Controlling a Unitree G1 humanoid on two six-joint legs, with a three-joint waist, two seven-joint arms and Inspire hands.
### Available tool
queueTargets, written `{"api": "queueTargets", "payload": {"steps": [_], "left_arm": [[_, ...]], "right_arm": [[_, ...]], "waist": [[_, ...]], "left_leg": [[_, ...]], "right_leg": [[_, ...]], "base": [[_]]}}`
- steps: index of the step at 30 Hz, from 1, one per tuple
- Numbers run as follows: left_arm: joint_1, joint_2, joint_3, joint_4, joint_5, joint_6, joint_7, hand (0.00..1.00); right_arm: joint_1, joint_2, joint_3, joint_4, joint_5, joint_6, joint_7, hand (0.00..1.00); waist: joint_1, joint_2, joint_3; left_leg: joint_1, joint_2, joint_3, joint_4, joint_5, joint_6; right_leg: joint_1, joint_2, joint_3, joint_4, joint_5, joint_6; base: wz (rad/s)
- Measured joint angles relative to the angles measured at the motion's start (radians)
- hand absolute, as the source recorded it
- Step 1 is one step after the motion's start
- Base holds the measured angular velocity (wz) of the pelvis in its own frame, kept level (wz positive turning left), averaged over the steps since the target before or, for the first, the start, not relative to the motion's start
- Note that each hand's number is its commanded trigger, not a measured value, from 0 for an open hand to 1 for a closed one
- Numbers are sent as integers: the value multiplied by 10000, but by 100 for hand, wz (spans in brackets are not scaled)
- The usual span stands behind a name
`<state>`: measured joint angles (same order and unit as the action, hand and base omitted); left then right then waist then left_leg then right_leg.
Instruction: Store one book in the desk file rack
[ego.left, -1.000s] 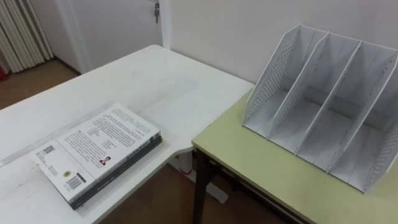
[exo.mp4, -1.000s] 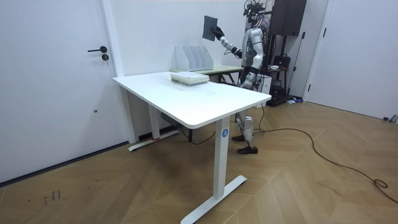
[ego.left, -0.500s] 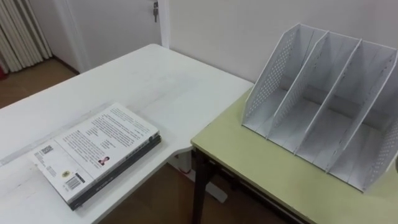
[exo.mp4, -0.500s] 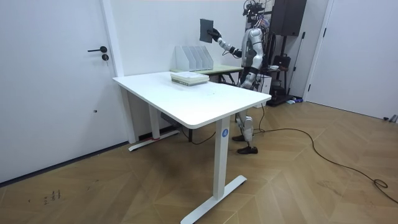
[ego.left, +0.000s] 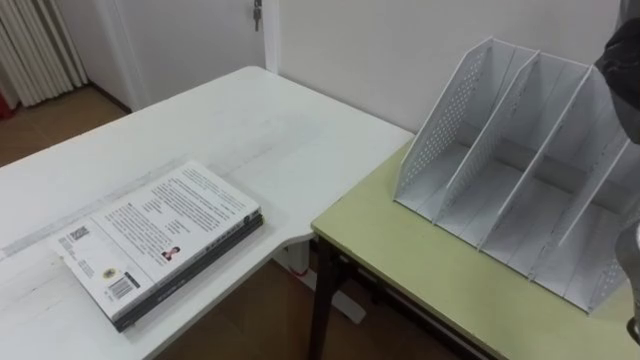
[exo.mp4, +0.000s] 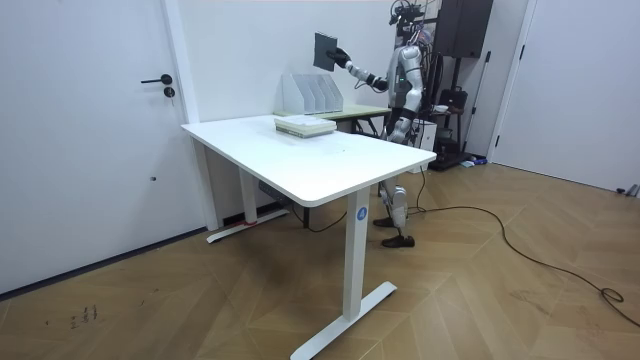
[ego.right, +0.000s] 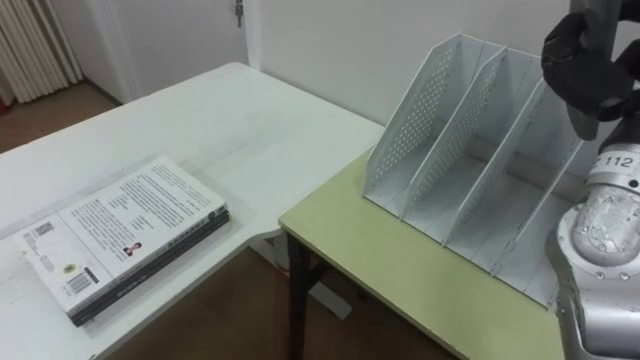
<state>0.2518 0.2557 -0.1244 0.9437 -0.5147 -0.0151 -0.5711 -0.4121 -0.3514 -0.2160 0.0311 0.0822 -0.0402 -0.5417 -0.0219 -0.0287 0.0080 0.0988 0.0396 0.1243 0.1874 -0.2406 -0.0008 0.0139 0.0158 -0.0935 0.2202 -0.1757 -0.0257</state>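
Room view: book (exo.mp4: 325, 50) (raised) above file rack (exo.mp4: 310, 95)

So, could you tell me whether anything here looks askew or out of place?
Nothing stands out. The rack stands upright on the green desk, visible slots empty; the stacked books lie tidily on the white table, angled to its edge. The right hand holds a dark book up above the rack.

A: White rectangular table (ego.left: 270, 125)?
B: Stack of white-covered paperback books (ego.left: 160, 240), flat, near its edge on the robot's side.
A: Yellow-green desk (ego.left: 400, 250) beside it?
B: White perforated plastic file rack (ego.left: 520, 190), upright, against the wall.
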Motion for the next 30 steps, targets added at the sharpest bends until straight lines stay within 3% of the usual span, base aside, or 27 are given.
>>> {"api": "queueTargets", "payload": {"steps": [24,30], "left_arm": [[-105,45,20,7,37,145,4,0],[-104,74,6,3,35,227,60,0]], "right_arm": [[-411,-36,5,1190,8,200,-115,100],[-392,-45,349,1582,963,199,-52,100]], "waist": [[44,-37,-2],[12,-45,-3]], "left_leg": [[2,3,-54,-4,0,0],[12,5,-55,-3,0,0]], "right_leg": [[4,10,16,5,1,-2],[43,6,-5,-9,2,-2]], "base": [[0],[0]]}}
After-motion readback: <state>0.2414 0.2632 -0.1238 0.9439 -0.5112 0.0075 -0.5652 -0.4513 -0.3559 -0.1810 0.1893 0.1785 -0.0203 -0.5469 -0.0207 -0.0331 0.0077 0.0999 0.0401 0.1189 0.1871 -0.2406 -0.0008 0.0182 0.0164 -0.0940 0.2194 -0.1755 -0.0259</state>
